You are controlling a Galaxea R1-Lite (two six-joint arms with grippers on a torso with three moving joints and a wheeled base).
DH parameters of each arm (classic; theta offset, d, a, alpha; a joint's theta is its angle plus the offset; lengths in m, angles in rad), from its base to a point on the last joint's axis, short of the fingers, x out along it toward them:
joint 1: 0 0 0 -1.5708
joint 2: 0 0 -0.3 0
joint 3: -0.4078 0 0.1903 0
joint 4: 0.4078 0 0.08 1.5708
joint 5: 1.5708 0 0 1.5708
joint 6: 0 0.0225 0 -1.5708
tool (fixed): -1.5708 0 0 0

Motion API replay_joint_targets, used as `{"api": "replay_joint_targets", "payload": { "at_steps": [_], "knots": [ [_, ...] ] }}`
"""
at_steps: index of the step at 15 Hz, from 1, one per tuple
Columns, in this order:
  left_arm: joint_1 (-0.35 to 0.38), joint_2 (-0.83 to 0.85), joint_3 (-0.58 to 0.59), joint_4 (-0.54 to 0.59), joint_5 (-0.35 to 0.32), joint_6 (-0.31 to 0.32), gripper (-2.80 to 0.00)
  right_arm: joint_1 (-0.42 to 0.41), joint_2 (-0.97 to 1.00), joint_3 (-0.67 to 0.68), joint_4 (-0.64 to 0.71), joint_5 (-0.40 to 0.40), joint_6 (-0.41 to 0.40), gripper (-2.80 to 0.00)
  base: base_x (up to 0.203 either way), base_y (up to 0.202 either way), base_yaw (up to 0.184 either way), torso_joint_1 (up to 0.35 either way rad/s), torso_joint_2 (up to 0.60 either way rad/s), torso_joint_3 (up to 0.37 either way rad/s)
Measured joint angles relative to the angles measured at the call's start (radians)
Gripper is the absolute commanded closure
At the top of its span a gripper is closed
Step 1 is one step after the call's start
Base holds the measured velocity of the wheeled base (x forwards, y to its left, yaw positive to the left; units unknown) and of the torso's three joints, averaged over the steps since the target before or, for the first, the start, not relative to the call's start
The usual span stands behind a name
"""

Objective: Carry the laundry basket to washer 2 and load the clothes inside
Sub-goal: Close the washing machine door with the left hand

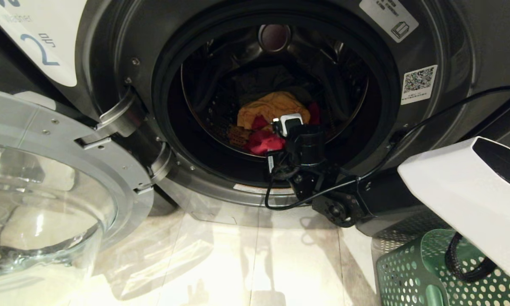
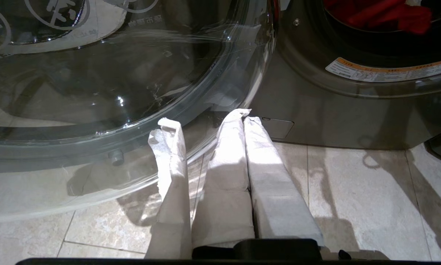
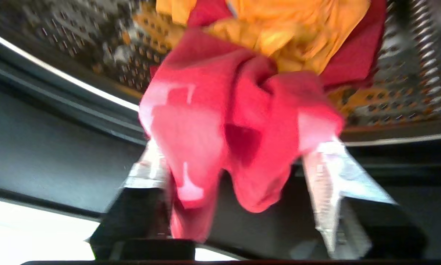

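Observation:
Washer 2 (image 1: 450, 51), dark grey with a white label showing a 2 (image 1: 42, 49), stands with its door swung open. The clothes lie in the drum: a yellow-orange garment (image 1: 272, 108) with pink-red fabric (image 1: 263, 142) in front of it. My right arm reaches through the door opening, and my right gripper (image 1: 286, 123) is just above the pile. In the right wrist view the right gripper (image 3: 238, 147) is open, fingers (image 3: 327, 165) wide apart, and loose pink-red fabric (image 3: 205, 121) hangs between them. The green perforated laundry basket (image 1: 412, 267) sits on the floor at lower right. My left gripper (image 2: 245, 117) is shut, low by the washer's base.
The open glass door (image 1: 38, 191) juts out at the left, close to my left gripper (image 2: 95, 92). The floor is pale tile (image 1: 259, 263). A black cable (image 1: 450, 106) runs along my right arm. The washer's lower panel (image 2: 352, 117) rises ahead of the left gripper.

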Motion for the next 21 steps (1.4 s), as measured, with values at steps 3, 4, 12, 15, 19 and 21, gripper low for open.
{"api": "replay_joint_targets", "payload": {
  "at_steps": [3,4,12,15,19,21],
  "knots": [
    [0.000,0.000,0.000,0.000,0.000,0.000,0.00,0.005,-0.063,0.046,0.001,-0.018,0.000,-2.80,0.000,0.000,0.000,0.000,0.00,0.000],
    [0.000,0.000,0.000,0.000,0.000,0.000,0.00,0.009,-0.082,0.076,0.001,-0.021,0.003,-2.80,0.000,0.000,0.000,0.000,0.00,0.000],
    [0.000,0.000,0.000,0.000,0.000,0.000,0.00,0.055,-0.147,0.195,-0.007,-0.018,0.063,-2.80,0.000,0.000,0.000,0.000,0.00,0.000],
    [0.000,0.000,0.000,0.000,0.000,0.000,0.00,0.075,-0.195,0.248,0.074,-0.016,0.107,-2.80,0.000,0.000,0.000,0.000,0.00,0.000],
    [0.000,0.000,0.000,0.000,0.000,0.000,0.00,0.080,-0.195,0.238,0.196,0.015,0.190,-2.80,0.000,0.000,0.000,0.000,0.00,0.000],
    [0.000,0.000,0.000,0.000,0.000,0.000,0.00,0.080,-0.176,0.233,0.199,0.030,0.195,-2.80,0.000,0.000,0.000,0.000,0.00,0.000]
  ]
}}
